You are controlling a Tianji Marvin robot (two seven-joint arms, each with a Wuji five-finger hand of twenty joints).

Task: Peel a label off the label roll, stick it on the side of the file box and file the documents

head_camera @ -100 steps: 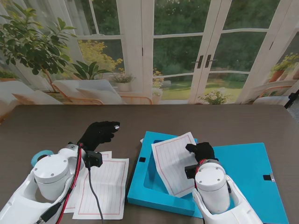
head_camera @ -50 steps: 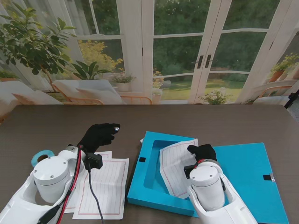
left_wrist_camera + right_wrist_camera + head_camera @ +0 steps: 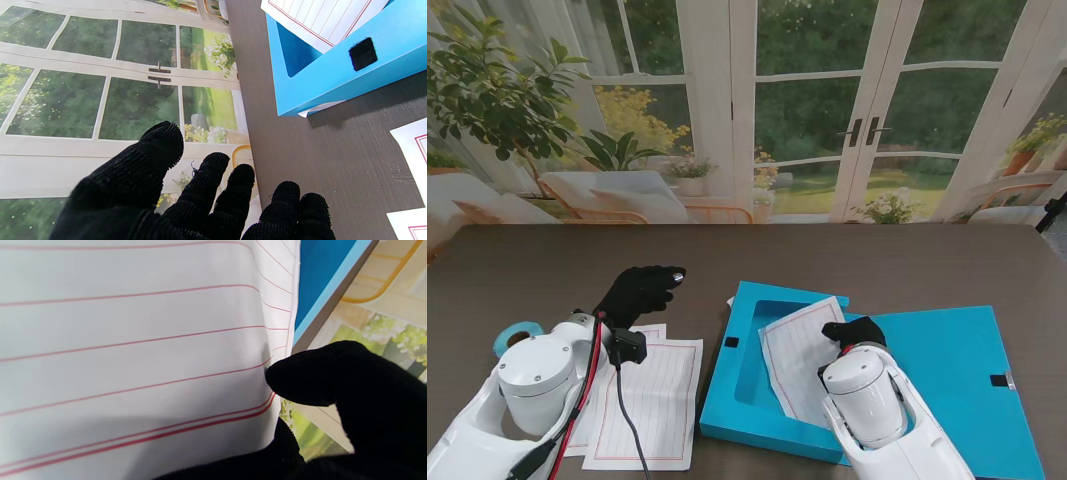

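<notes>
I am noting a bright blue file box (image 3: 737,400), white documents (image 3: 652,400) ruled in red, my black-gloved right hand (image 3: 855,331), a dark brown worktop (image 3: 827,255).

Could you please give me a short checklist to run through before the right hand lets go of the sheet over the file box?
1. Right hand pinches the lined sheet: ok.
2. Sheet lies over the file box tray opening: ok.
3. Sheet flat on the tray floor: not ok; one edge rides on the wall.
4. Box lid lies open flat: ok.
5. Left hand apart from the box, holding nothing: ok.
6. Remaining sheets wait on the table: ok.
</notes>
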